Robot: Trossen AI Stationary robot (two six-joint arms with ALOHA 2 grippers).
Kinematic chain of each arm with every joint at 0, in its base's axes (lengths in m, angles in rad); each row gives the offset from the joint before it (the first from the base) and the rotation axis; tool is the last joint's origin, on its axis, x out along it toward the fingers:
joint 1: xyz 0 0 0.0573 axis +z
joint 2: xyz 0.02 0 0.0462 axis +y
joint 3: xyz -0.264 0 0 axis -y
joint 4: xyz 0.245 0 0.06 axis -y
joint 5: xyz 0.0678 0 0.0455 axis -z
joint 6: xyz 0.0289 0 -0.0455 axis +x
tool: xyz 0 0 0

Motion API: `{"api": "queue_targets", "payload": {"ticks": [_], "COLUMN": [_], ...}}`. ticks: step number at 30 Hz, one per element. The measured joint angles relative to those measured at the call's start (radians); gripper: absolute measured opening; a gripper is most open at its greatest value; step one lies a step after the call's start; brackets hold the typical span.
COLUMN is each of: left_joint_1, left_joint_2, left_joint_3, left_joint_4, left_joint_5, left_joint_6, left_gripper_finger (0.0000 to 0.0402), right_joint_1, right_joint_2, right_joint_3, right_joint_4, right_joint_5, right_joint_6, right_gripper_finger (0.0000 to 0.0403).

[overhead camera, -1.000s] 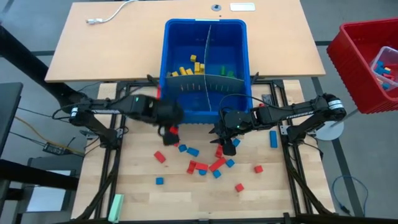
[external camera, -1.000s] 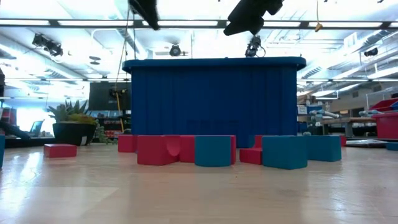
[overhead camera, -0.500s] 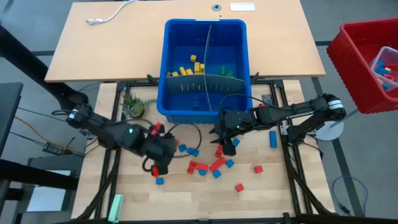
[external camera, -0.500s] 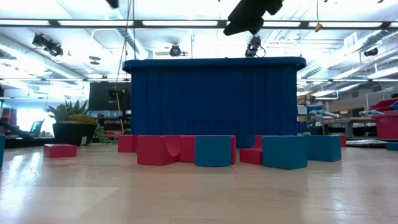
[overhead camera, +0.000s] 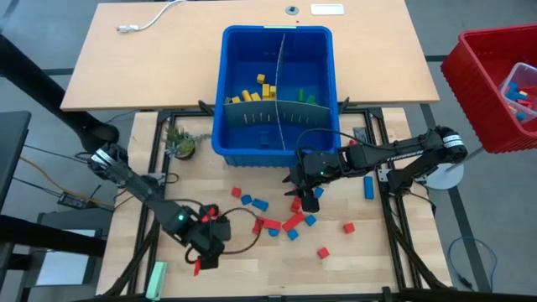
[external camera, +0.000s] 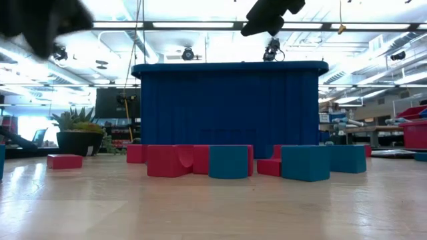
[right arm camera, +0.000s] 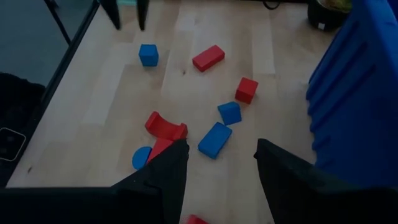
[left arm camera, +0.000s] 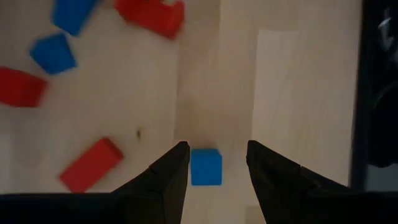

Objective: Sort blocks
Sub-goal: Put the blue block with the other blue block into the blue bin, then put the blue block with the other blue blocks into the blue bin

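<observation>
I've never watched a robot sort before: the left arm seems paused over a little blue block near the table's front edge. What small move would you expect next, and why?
Probably a short drop straight down, then a pinch. The left gripper has its fingers open with the small blue block lying between the tips, apart from the other scattered bricks, so nothing crowds the grab. The right gripper waits open near the blue bin.

A small potted plant (overhead camera: 179, 143) stands beside the blue bin (overhead camera: 278, 42).

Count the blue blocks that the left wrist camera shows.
3. One block lies on the wood, framed by the open jaws of the left gripper; two more lie farther off together. Others may be outside this view.
</observation>
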Motion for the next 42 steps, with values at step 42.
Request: {"api": "queue_targets", "payload": {"ticks": [42], "left_joint_1": [-0.057], "left_joint_2": [0.062], "left_joint_3": [-0.396], "left_joint_4": [0.426], "left_joint_5": [0.032], "left_joint_6": [-0.026], "left_gripper_finger": [0.0155], "right_joint_1": [0.038], "right_joint_2": [0.000], "right_joint_3": [0.000], "right_joint_4": [0.005], "right_joint_5": [0.028], "right_joint_6": [0.052], "right_gripper_finger": [0.0174]}}
